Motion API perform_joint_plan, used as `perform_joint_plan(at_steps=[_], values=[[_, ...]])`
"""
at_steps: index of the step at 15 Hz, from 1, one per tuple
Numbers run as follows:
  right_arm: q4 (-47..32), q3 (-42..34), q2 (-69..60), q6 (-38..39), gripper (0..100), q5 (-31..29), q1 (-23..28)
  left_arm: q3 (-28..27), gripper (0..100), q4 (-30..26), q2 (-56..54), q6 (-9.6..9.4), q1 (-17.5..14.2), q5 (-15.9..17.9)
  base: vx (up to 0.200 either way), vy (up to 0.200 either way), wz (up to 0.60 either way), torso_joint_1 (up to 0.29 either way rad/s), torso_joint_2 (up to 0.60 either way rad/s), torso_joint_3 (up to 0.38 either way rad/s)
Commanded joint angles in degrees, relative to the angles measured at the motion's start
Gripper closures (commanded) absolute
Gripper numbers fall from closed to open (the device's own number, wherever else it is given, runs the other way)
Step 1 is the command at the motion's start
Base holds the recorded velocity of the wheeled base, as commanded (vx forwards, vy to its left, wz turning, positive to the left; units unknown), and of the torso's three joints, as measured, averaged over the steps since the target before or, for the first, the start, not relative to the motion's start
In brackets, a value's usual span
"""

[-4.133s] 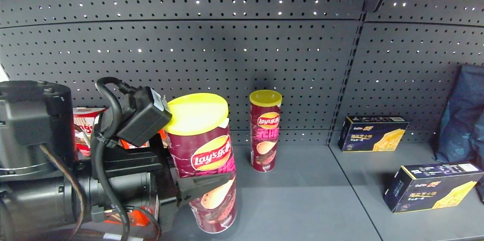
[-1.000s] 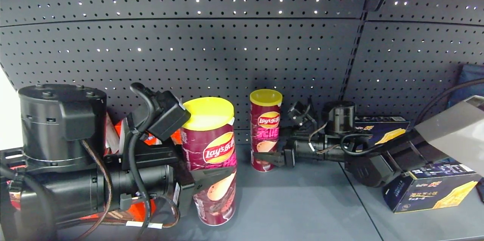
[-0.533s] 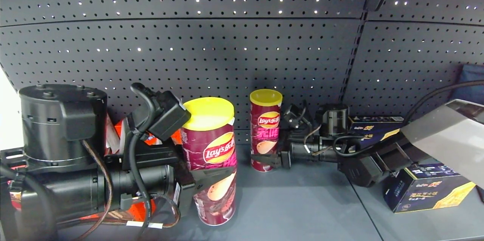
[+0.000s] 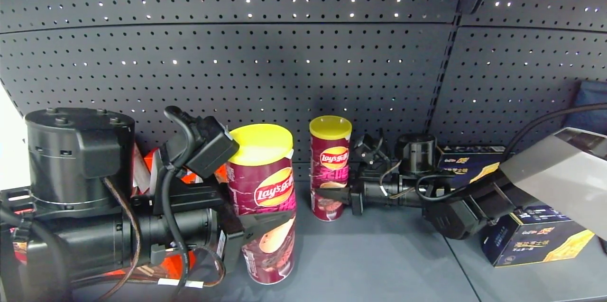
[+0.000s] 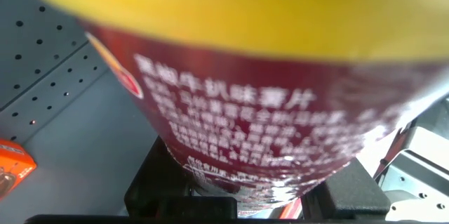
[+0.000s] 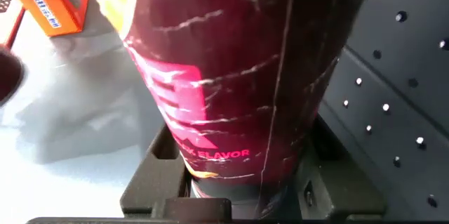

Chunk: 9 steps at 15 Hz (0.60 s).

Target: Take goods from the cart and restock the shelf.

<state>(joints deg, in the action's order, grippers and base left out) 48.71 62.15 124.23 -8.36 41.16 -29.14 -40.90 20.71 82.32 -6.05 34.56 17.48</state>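
The right pincer (image 4: 332,194) has come in from the right, where four seconds ago there was no arm. It is now closed low on the back can (image 4: 330,160), one finger on each side. That can has shifted slightly left and forward in the last half second. The left pincer (image 4: 263,226) keeps its hold on the front can (image 4: 264,183), closed about the lower half. The front can is upright, left of and nearer than the back can, with a strip of shelf (image 4: 374,254) between them.

The right wrist view shows the pegboard wall (image 6: 400,76) close behind the back can. It also shows an orange box (image 6: 49,3), which lies left of the back can and in the head view sits mostly behind the left arm. The left wrist view shows the front can's printed rear side and yellow lid.

Right of the back can, past a seam in the shelf floor, sit a rear dark box (image 4: 467,157) and a near dark box (image 4: 536,240). A broad stretch of shelf floor lies in front of the back can.
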Motion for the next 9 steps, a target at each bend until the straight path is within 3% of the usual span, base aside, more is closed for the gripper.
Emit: perform_joint_plan(at_steps=[1, 5, 9], values=[[-0.2, -2.1, -3.7, 0.0, 100, -0.2, 0.0, -0.2, 100, 0.0, -0.1, -0.02, 0.0, 0.0, 0.000, 0.000, 0.00, 0.000, 0.00, 0.000], [0.9, -7.1, -9.5, 0.0, 100, -2.4, -1.1, 0.3, 100, 0.0, -0.2, -0.02, 0.0, 0.0, 0.000, 0.000, 0.00, 0.000, 0.00, 0.000], [5.6, -16.7, -15.2, 0.1, 100, -3.2, -3.0, 0.3, 100, -0.1, -0.2, -0.02, -0.1, -0.1, 0.000, 0.000, 0.00, 0.000, 0.00, 0.000]])
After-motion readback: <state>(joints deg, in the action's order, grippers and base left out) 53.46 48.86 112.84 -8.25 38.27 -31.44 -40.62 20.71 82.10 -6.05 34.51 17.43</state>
